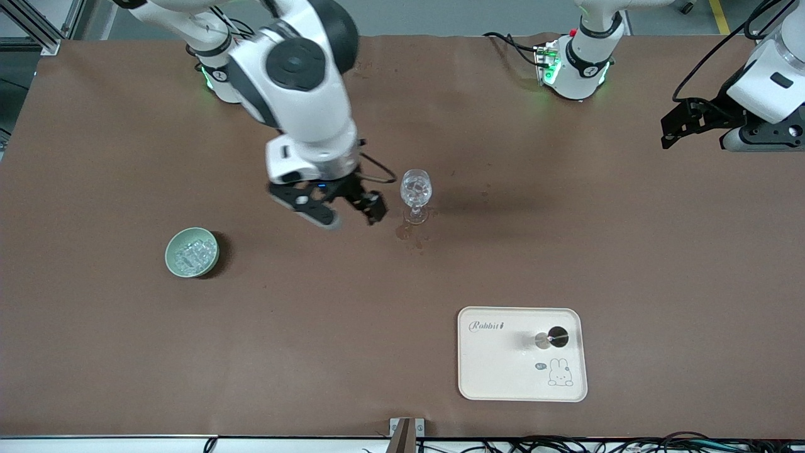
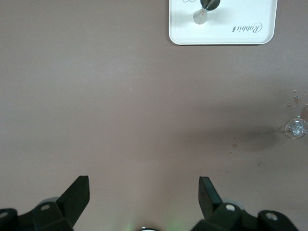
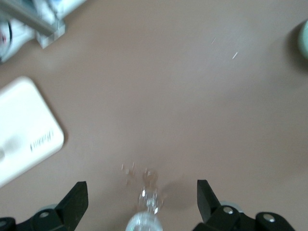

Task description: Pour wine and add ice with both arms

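Note:
A clear stemmed glass point(image 1: 416, 189) stands mid-table with glinting ice chunks in its bowl. My right gripper point(image 1: 349, 212) hangs open just beside it, toward the right arm's end, with nothing between its fingers. The right wrist view shows the glass point(image 3: 143, 222) low between the spread fingers of the right gripper point(image 3: 140, 188). More ice point(image 1: 190, 253) lies in a pale green bowl point(image 1: 173, 261), nearer the front camera. My left gripper point(image 1: 671, 129) waits open and raised at the left arm's end; the left wrist view shows this gripper point(image 2: 143, 183) empty. The wine is out of view.
A cream tray point(image 1: 497, 371) lies near the front edge, with a small dark round thing point(image 1: 556, 336) and its silvery top on it. Wet spots point(image 1: 410, 236) mark the brown cloth by the glass foot. The left wrist view shows the tray point(image 2: 250, 33) and the glass point(image 2: 296, 128).

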